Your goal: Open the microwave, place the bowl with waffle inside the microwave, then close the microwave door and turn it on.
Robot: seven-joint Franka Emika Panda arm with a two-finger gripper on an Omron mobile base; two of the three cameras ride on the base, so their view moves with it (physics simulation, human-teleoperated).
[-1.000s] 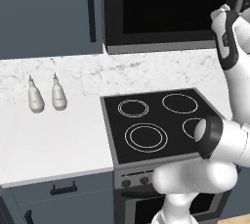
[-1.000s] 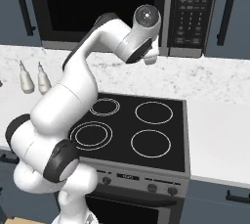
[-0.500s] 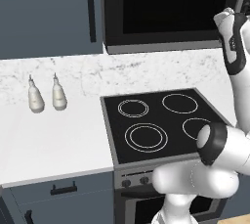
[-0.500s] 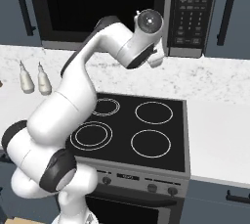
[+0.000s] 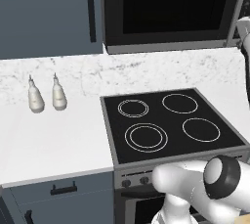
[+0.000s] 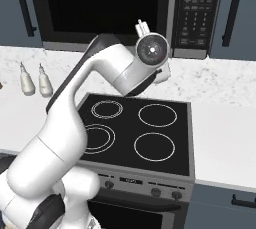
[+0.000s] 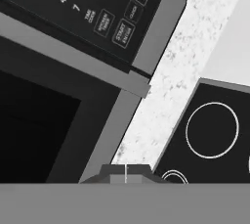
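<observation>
Glossy black boxy microwave (image 6: 122,10), perhaps glass-fronted

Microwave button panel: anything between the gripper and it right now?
Nothing visible. In the hand view the shut gripper sits near the microwave door's lower corner, and the button panel lies ahead with open space in between. The right base view shows the panel unobstructed, beside the closed door.

One microwave (image 6: 125,10) with one button panel (image 6: 196,10). One stovetop (image 5: 171,123) carrying four ring burners. Two pale bottles (image 5: 46,95) at nine o'clock on the surface (image 5: 49,145). Two dark cabinet handles (image 6: 231,10) flank the microwave.
</observation>
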